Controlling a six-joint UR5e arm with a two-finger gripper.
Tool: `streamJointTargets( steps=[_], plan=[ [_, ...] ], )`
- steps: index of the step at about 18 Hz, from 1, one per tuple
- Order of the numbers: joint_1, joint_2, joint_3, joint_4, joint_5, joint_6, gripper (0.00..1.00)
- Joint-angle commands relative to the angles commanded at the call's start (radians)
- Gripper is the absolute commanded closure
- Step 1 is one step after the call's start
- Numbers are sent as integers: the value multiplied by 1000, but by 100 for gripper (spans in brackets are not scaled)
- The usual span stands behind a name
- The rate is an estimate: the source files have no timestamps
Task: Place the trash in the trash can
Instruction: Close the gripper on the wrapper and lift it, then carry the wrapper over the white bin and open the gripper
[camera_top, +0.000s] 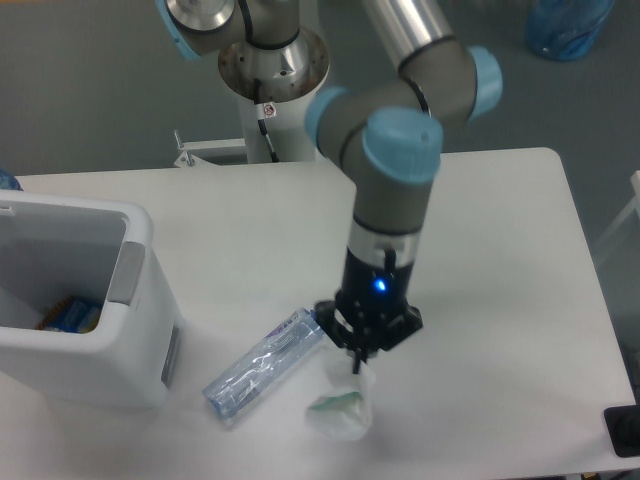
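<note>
**benchbot_42:** So the gripper (357, 368) is pointing down at a tilt right over the top of the white pouch (339, 412), near the front edge of the table (500, 250). The fingers look pinched close together around the spout end, so I'd say it's clenched on the pouch, and the pouch body is hanging clear of the table. The bottle (264, 364) lies on its side just left of it, angled, with one end well below the gripper body.

**ur5_tinkerer:** Agreed, looks like a grasp on the pouch top. If that's the step, I'd carry it over to the trash can next, since the limp pouch already hangs free. A pouch held only by its spout could swing or slip, so go slow.

**benchbot_42:** And the trash can (130, 300) is at the left side of the table, opening facing up. There's already something colourful down inside (70, 315); can't tell what.

**ur5_tinkerer:** The bottle sits right between the pouch and the trash can, so a low sweep left would drag the pouch across it. The wall of the trash can is tall too; the pouch needs to clear that rim. Keep it high on the way over, then release above the opening. The bottle comes after.
</note>
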Motion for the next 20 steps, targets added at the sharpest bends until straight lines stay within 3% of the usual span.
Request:
streamJointTargets(
  steps=[8,14,15,17,19,20],
  plan=[
    [-221,157,-18,-3,-20,-147,100],
    [-348,221,-110,-2,-3,-149,100],
    [-351,221,-115,-2,-6,-146,91],
    [-353,214,-126,1,-8,-137,62],
    [-353,206,-130,1,-8,-137,10],
    [-353,198,-130,1,-8,-137,7]
  ],
)
